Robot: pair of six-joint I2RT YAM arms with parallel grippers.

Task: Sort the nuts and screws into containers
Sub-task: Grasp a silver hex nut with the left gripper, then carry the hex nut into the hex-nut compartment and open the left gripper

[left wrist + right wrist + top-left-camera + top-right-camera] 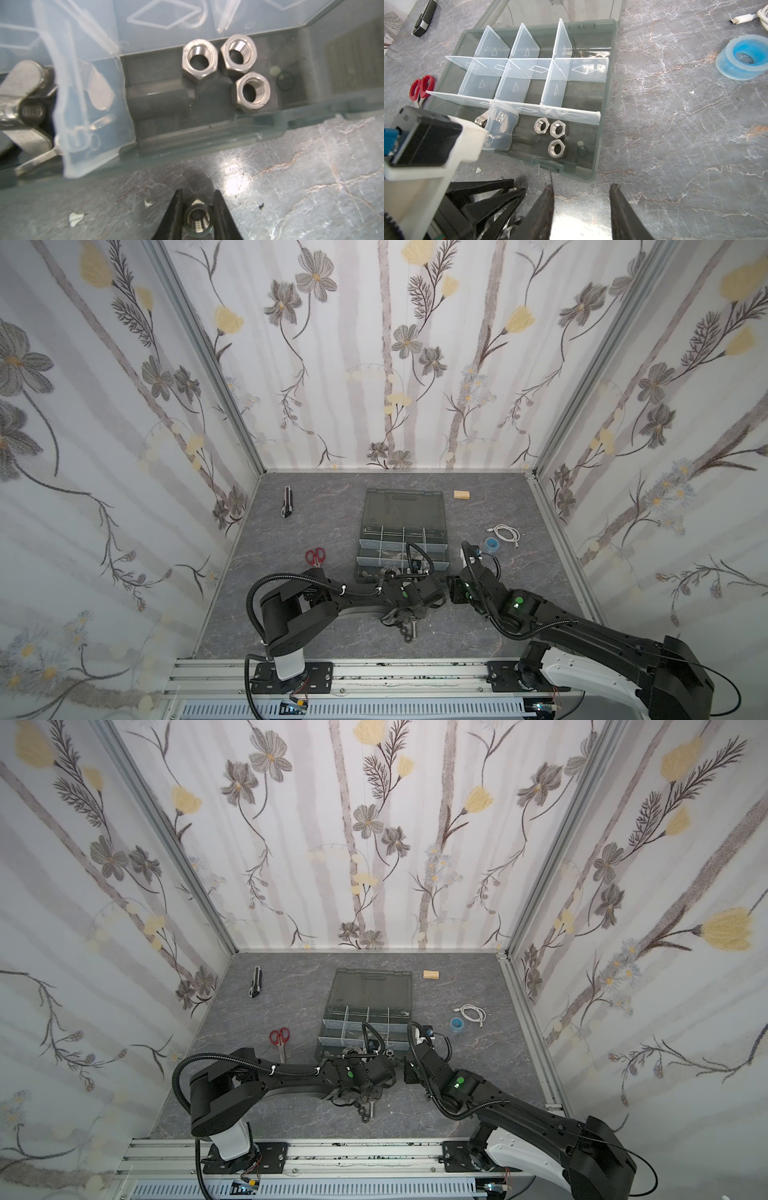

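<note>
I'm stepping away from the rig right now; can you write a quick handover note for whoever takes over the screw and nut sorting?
Left gripper: shut on a silver hex nut, just outside the front wall of the organizer case.
Right gripper: open, empty, over the table nearby.
Done: three silver hex nuts lie in a front compartment; wing nuts in the one next to it.
Left: put the held nut with those three; a silver bolt and black nuts lie loose on the table near the left gripper.

Left end effector (pixel 198 199) pinches a nut (pixel 197 221); right end effector (pixel 581 187) hangs with jaws apart.
</note>
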